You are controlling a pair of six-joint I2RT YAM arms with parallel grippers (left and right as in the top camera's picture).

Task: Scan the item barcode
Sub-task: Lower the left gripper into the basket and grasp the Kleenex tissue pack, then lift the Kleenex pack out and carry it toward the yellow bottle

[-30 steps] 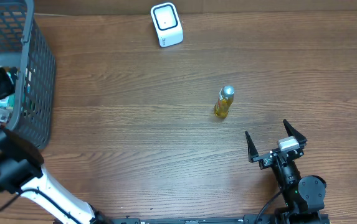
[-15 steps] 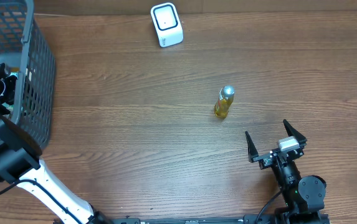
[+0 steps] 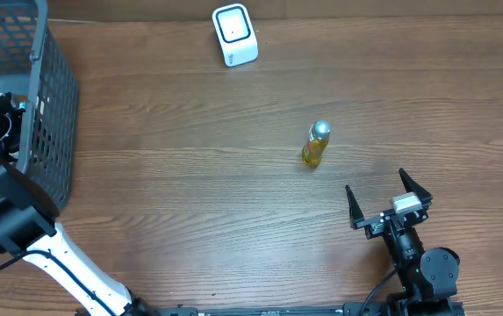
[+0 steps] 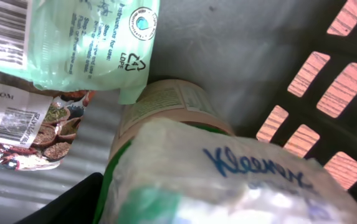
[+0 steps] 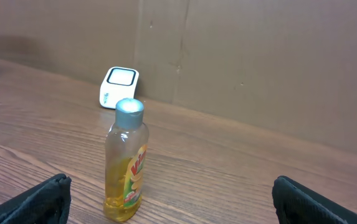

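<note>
right claw point(image 3: 375, 181) agape | bottle point(image 3: 316, 145) upright ahead, well apart | scanner point(image 3: 234, 35) beyond

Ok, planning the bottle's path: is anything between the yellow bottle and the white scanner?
Nothing: bare wooden table lies between the yellow bottle and the white scanner, seen overhead.

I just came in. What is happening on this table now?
The left gripper is down inside the grey basket, close over a tissue pack among other packets; whether it grips anything is unclear. The right gripper is open, facing an upright yellow bottle. The white scanner stands at the far edge, nothing near it.
</note>
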